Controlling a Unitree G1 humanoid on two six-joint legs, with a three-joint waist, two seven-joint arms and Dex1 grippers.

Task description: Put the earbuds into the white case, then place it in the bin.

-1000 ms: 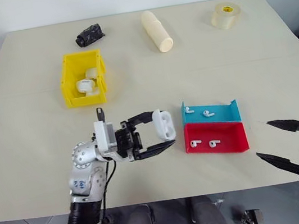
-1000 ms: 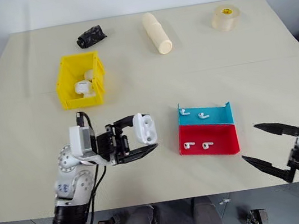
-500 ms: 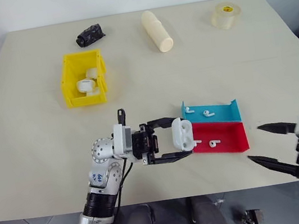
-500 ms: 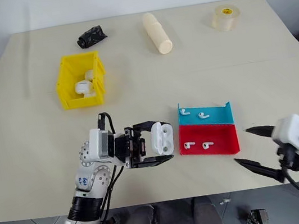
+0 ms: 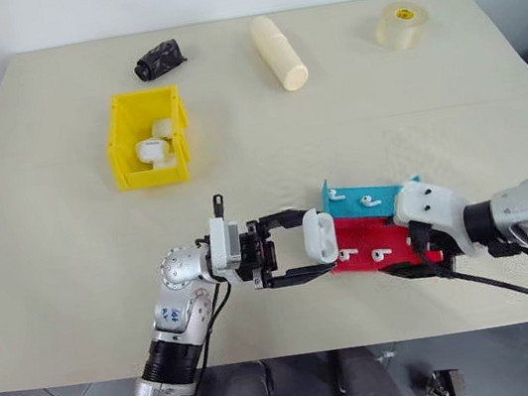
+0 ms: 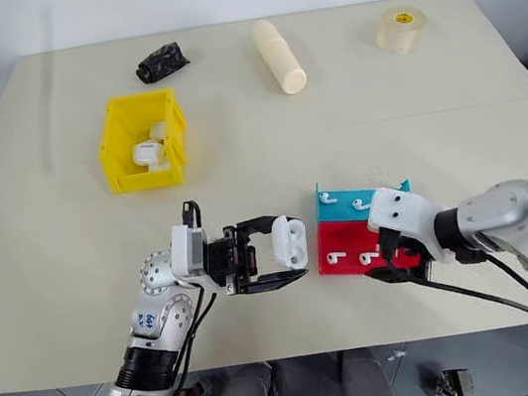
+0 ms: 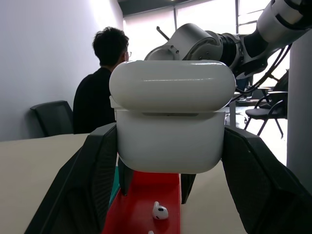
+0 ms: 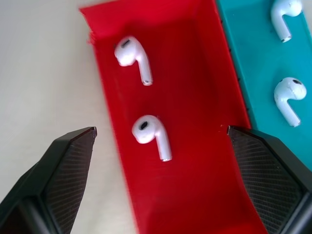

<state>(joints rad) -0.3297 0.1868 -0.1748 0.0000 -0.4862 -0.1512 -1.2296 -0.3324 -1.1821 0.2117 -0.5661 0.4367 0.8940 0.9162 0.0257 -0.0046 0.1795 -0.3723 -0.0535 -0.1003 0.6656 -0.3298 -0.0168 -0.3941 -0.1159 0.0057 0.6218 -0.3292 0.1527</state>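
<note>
My left gripper [image 5: 317, 243] is shut on the white case [image 5: 319, 238], holding it upright just left of the red tray [image 5: 360, 236]; its lid [image 7: 171, 84] is open. Two earbuds [image 8: 132, 56] lie in the red tray and two more earbuds [image 8: 287, 97] in the blue tray [image 5: 390, 202]. My right gripper [image 8: 161, 130] hangs open over the red tray, pointing down, its fingertips [image 8: 73, 146] either side of one earbud [image 8: 150, 134] and not touching it. The yellow bin [image 5: 141, 98] stands at the far left with white items in it.
Along the table's far side lie a black bundle [image 5: 158, 60], a long cream cylinder [image 5: 278, 53] and a roll of clear tape [image 5: 400, 25]. A person [image 7: 100, 92] sits with their back turned beyond the table in the left wrist view.
My right arm has swung in from the table's right edge and tipped downward over the red tray, still open. The left gripper with the case has drifted slightly toward the trays.
</note>
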